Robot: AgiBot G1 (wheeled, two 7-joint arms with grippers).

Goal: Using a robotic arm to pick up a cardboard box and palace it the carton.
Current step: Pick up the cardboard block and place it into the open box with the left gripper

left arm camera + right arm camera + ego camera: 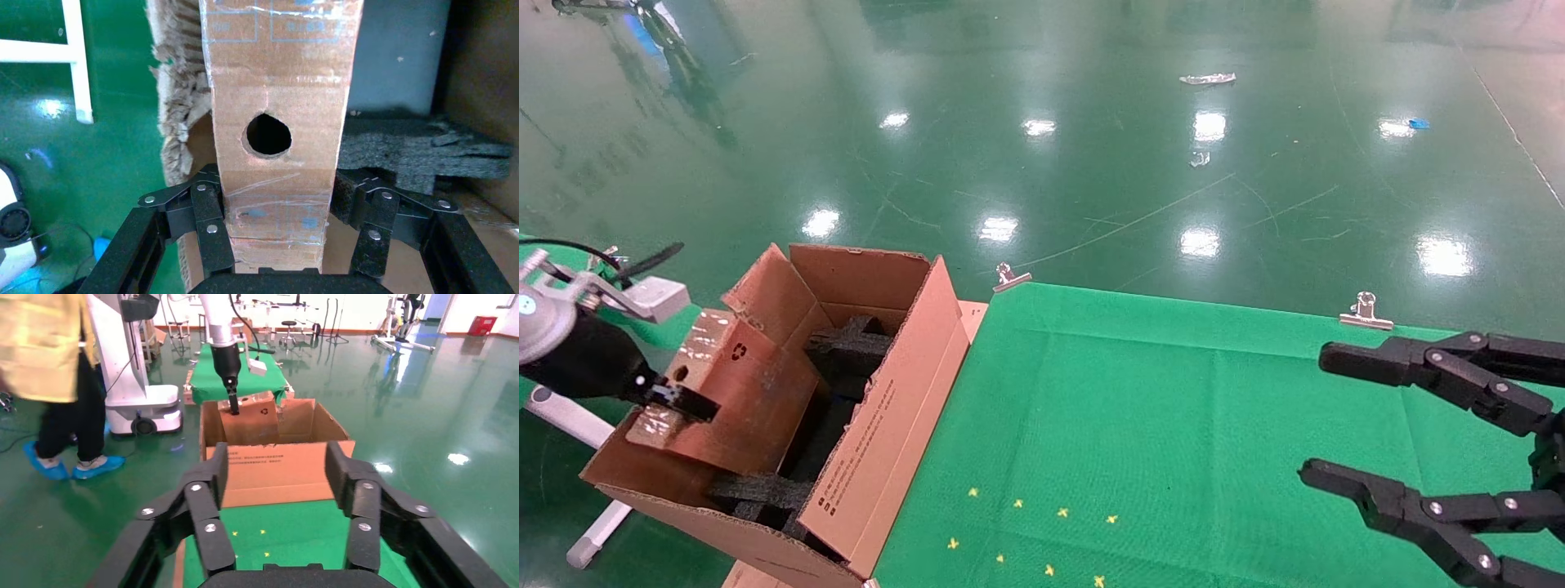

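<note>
While the left hand (674,400) grips the cardboard box (735,392) over the carton (887,425) (foam pieces (846,347) below), the right hand (1316,412) gapes

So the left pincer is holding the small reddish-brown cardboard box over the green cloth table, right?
Not quite. The left pincer does grip the small reddish-brown cardboard box, but over the large brown corrugated carton, not the green cloth table. The head view shows it.

Head view looking down over green worktop (1173,408) and carton (887,425), left wrist view close against cardboard box (278,122), right wrist view facing the same carton (275,471) from farther back
</note>
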